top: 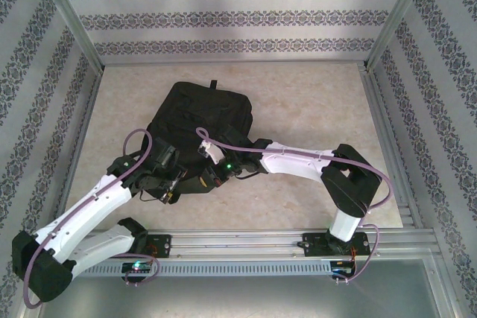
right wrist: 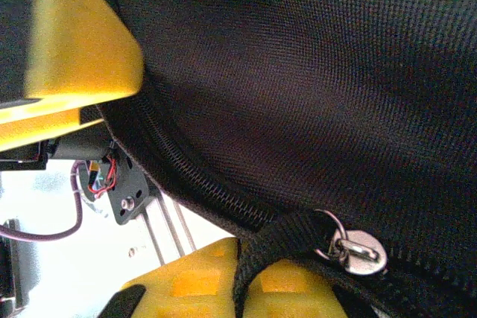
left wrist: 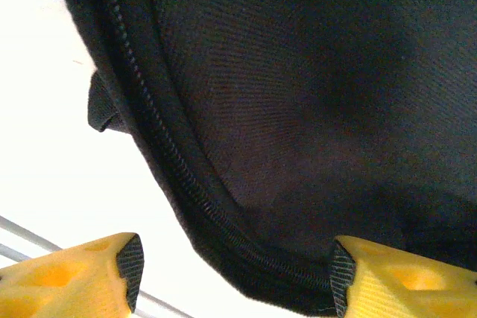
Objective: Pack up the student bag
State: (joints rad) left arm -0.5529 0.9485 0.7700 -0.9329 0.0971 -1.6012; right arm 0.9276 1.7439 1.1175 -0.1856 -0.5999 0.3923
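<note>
Student bag [left wrist: 313, 109] — cropped by frame edges

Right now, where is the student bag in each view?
Top external: student bag mid-table, just left of centre.
Left wrist: its black fabric covers the upper right, zip curving down the left.
Right wrist: fabric across the top right, zip running to the pull cord pinched between the fingers.
Shared landmark: the zip track, both wrist views.

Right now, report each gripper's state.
Left gripper: open, astride the zipped edge of the student bag.
Right gripper: shut on the black zip pull loop.
</note>
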